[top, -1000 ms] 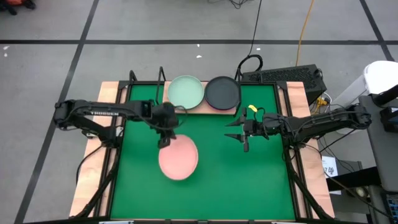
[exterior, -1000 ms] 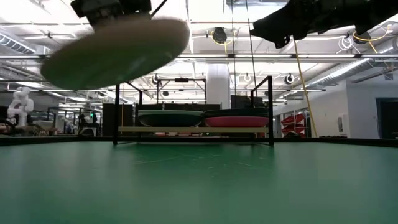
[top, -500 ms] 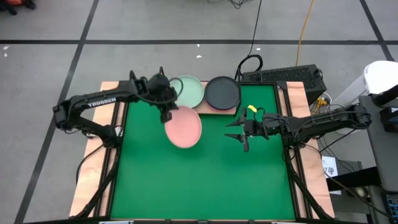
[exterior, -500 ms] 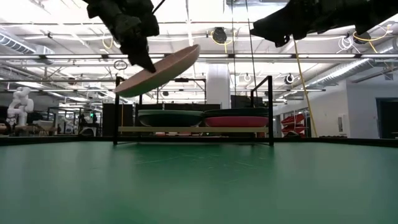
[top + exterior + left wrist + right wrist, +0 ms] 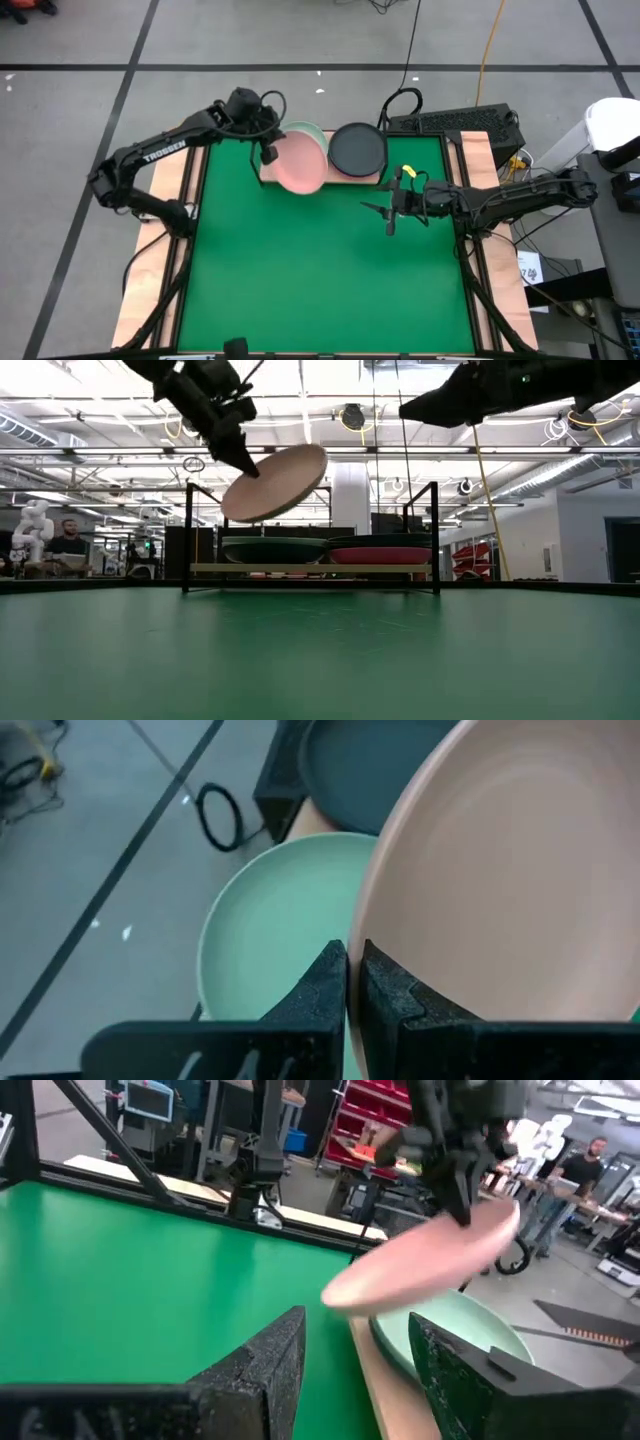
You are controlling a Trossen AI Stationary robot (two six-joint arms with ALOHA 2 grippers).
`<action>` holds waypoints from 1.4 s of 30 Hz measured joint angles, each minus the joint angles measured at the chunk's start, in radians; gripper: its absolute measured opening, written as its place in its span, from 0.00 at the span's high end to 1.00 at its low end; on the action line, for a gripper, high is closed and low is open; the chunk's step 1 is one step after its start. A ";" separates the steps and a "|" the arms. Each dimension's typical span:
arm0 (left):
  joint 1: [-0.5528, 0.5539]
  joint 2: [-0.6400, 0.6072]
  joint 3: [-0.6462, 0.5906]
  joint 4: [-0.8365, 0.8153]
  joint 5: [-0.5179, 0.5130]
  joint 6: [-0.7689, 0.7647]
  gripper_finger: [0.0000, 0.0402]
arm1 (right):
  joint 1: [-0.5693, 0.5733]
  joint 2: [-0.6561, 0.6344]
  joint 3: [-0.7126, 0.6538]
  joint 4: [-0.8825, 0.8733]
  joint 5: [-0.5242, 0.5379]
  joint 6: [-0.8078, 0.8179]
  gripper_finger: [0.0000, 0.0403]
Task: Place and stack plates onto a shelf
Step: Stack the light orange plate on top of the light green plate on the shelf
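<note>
1. The left gripper (image 5: pixel 268 152) has its fingers (image 5: pixel 325 982) clamped on the rim of a round, shallow pale pink plate (image 5: pixel 299 163), held tilted in the air above the small light wood shelf on a thin black frame (image 5: pixel 310 568) at the far edge of the green mat (image 5: pixel 320 270)
2. To do this well, I judge the plate should be levelled and centred over the round mint green plate (image 5: pixel 270 920) on the shelf's left half, then lowered until it nests before the fingers let go
3. The right gripper (image 5: pixel 389 218) hangs over the mat's right side, fingers (image 5: pixel 255 1360) apart, holding nothing
4. Count: one pale pink plate, one mint green plate, one round black plate (image 5: pixel 357 148) on the shelf's right half with a hot pink plate (image 5: pixel 380 555) under it; one shelf; two grippers
</note>
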 joint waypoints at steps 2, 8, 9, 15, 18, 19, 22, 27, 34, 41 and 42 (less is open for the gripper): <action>0.026 0.023 0.000 0.028 0.001 -0.004 0.97 | 0.000 0.000 0.000 0.007 0.000 -0.001 0.60; 0.095 0.093 -0.001 0.038 0.005 0.017 0.97 | 0.000 0.000 0.000 0.045 0.000 -0.032 0.60; 0.106 0.095 -0.001 0.039 0.009 0.020 0.97 | 0.000 0.000 0.000 0.052 0.000 -0.036 0.60; 0.149 0.096 -0.001 0.069 0.002 0.022 0.97 | 0.000 0.000 0.000 0.111 0.002 -0.085 0.60; 0.168 0.096 -0.001 0.096 0.023 0.024 0.97 | 0.000 0.000 0.000 0.149 0.003 -0.110 0.60; 0.174 0.096 -0.001 0.111 0.038 0.024 0.97 | 0.000 0.000 0.000 0.156 0.003 -0.118 0.60; 0.180 0.096 -0.001 0.169 0.080 0.019 0.97 | -0.007 0.000 0.000 0.175 0.003 -0.132 0.60; 0.194 0.095 -0.001 0.241 0.109 0.017 0.97 | -0.036 0.000 0.000 0.173 0.003 -0.110 0.60; 0.206 0.095 -0.001 0.246 0.008 0.028 0.97 | -0.059 0.000 0.000 0.162 0.001 -0.082 0.60; 0.210 0.176 -0.001 0.244 0.024 0.008 0.97 | -0.059 0.000 0.000 0.156 0.000 -0.079 0.60; 0.208 0.190 -0.001 0.245 0.029 0.008 0.97 | -0.059 0.000 0.000 0.155 0.000 -0.079 0.60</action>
